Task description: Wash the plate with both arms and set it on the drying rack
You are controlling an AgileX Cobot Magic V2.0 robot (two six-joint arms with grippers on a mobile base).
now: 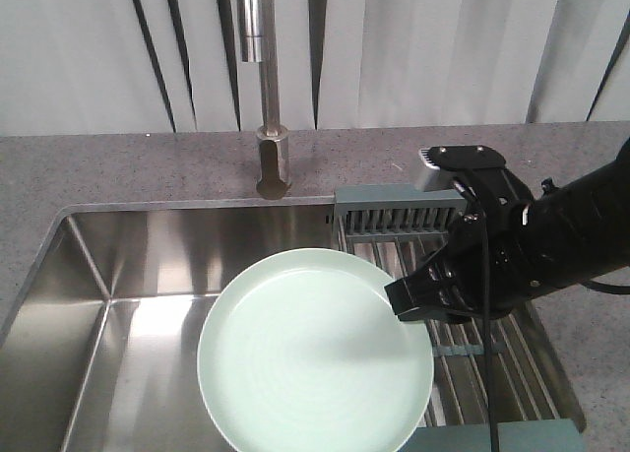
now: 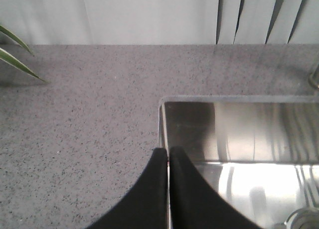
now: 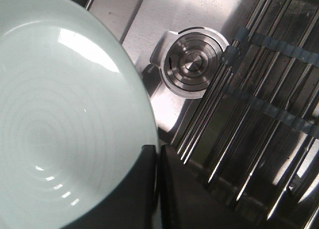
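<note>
Your right gripper is pinching the plate by its right rim, holding it over the sink beside the rack, which the arm is partly hiding. Your left gripper is sitting pressed together, empty, at the sink's corner.

Pale green plate above the sink, its rim in the right pincer, drying rack beside.

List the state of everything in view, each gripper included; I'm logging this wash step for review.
Plate: gripped at its rim, over the sink.
Right gripper: shut on the plate.
Left gripper: shut, empty.
Drying rack: lying across the sink, no dish visible on it.
Faucet: no water running.
</note>
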